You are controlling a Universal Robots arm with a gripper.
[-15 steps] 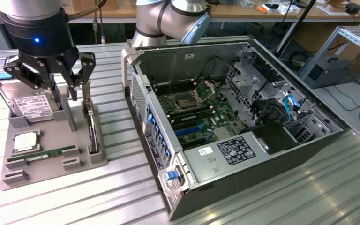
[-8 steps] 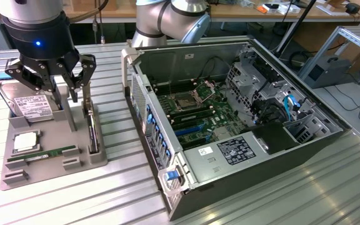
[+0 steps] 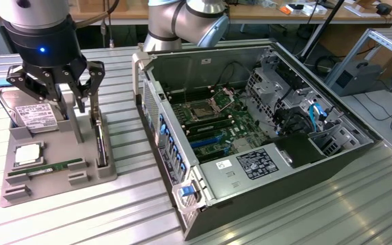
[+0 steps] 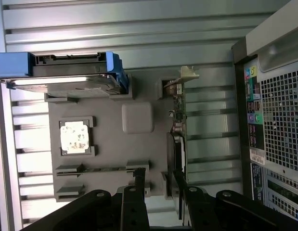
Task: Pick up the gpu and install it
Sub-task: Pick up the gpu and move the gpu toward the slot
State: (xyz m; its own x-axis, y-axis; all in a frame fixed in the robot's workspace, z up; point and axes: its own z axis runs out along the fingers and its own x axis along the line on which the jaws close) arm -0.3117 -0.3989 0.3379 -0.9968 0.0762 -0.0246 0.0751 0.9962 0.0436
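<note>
Shiny counter (image 3: 135, 204): the half-open tool (image 3: 87, 109) hangs over the gpu (image 3: 100, 145), at 3 o'clock on the tray (image 3: 53, 184). A crooked pinch might tip it.

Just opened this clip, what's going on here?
The robot arm's end effector hangs open, low over the grey parts tray, at the gpu standing on edge in its slot. One finger is close beside the card, but nothing is gripped yet. A hard drive, a processor chip and a RAM stick also sit in the tray. The open computer case waits on the exterior view's right.
</note>
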